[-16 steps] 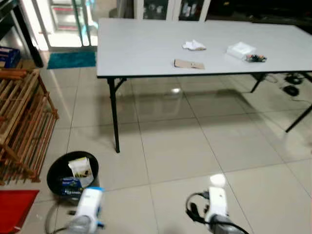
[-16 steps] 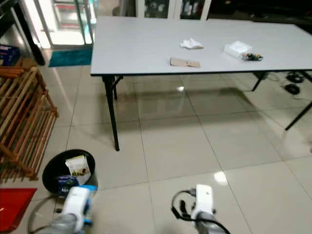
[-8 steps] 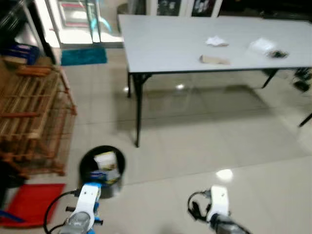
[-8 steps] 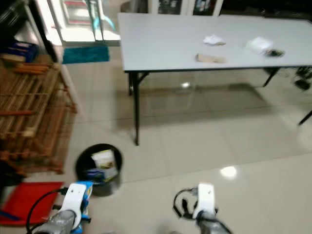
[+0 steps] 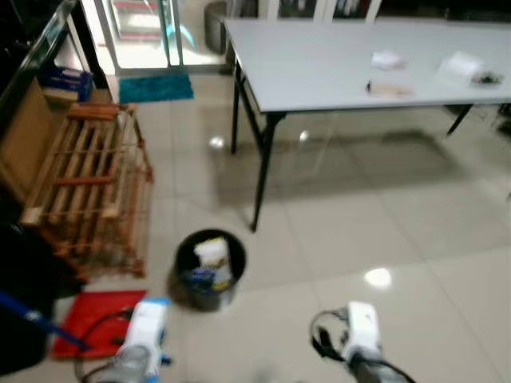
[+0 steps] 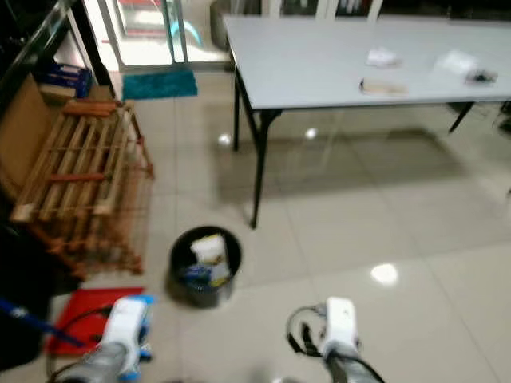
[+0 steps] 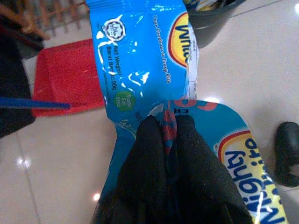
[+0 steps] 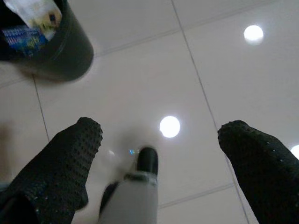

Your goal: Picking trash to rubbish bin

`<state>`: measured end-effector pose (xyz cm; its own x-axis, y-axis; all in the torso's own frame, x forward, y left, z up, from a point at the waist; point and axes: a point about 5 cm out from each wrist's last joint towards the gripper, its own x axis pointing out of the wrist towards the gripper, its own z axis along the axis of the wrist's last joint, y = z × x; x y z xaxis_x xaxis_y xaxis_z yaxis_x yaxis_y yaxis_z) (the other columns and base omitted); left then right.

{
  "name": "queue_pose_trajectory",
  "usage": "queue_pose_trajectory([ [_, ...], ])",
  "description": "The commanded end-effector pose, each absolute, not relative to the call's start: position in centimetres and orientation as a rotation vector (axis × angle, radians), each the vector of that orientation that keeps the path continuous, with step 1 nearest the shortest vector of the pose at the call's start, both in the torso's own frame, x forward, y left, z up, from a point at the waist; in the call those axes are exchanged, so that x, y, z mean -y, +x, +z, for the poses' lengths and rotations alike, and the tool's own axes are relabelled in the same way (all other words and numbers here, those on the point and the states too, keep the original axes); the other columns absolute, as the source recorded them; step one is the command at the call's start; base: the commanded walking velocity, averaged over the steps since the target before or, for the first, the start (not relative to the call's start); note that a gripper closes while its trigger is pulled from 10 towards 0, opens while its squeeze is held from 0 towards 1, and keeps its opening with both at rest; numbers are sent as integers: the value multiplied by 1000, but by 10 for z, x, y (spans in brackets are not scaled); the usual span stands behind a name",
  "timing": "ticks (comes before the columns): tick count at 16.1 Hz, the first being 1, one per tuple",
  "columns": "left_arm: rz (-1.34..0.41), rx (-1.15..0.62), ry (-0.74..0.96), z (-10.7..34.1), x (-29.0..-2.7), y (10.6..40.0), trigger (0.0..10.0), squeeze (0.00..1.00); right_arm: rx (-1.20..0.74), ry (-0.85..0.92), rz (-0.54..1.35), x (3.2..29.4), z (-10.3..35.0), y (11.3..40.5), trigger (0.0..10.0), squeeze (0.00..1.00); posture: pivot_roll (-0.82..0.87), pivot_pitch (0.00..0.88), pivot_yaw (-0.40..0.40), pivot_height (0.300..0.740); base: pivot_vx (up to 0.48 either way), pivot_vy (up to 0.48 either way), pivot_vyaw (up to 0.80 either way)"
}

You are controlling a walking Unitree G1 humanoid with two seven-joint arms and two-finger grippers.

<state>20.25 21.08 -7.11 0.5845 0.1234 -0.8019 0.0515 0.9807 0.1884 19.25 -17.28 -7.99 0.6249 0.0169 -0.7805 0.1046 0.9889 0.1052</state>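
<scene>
Your left gripper [image 7: 170, 128] is clenched on a blue snack wrapper [image 7: 140, 70], a glossy, crinkled foil-plastic packet with white print and a yellow-and-red logo. The 2 black fingers [image 7: 149, 140] pinch a fold of it tight between them, and the packet spreads out flat beyond the tips and curls back beside them. Just past the wrapper's far end sits the rubbish bin [image 5: 209, 267], a round black container with a smooth wall (some paper and a blue packet already lie inside it). In the head views the bin stands on the floor ahead of the left arm [image 5: 140, 351] and slightly toward the right arm, close but not under the gripper.

Your right gripper [image 8: 159, 154] is spread wide and holds nothing. Its 2 fingers [image 8: 70, 158] are black with a fine dotted, rubbery texture, and between them you see pale glossy floor tiles [image 8: 140, 84] with bright lamp reflections. The bin's dark wall shows beyond its fingertips, off to one side.

Beside the left arm, away from the right one, a red tray with raised edges lies on the tiles, and beyond it stands a slatted wooden rack [image 5: 92, 187]. Further ahead of both grippers is a long grey table [image 5: 351, 64] on thin black legs, with a few small pale scraps [image 5: 389, 73] on top, too blurred to identify.
</scene>
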Motion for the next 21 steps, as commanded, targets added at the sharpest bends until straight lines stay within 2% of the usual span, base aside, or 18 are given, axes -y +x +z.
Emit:
queue_pose_trajectory([
  [1,39,-953,201,-72,-212,201,10000,0,-895,144,-48,172,-80,193,10000,0,-14,77,-67,740,0,0,0],
  [11,50,-903,172,-65,-208,213,10000,0,-888,147,-43,171,-79,195,10000,0,-15,78,-65,740,0,0,0],
  [17,48,-917,179,-67,-208,210,10000,0,-893,150,-44,170,-79,194,10000,0,-14,81,-64,740,0,397,0],
  [21,41,-911,188,-67,-209,211,10000,0,-892,155,-42,168,-79,195,10000,0,-14,83,-62,740,0,0,0],
])
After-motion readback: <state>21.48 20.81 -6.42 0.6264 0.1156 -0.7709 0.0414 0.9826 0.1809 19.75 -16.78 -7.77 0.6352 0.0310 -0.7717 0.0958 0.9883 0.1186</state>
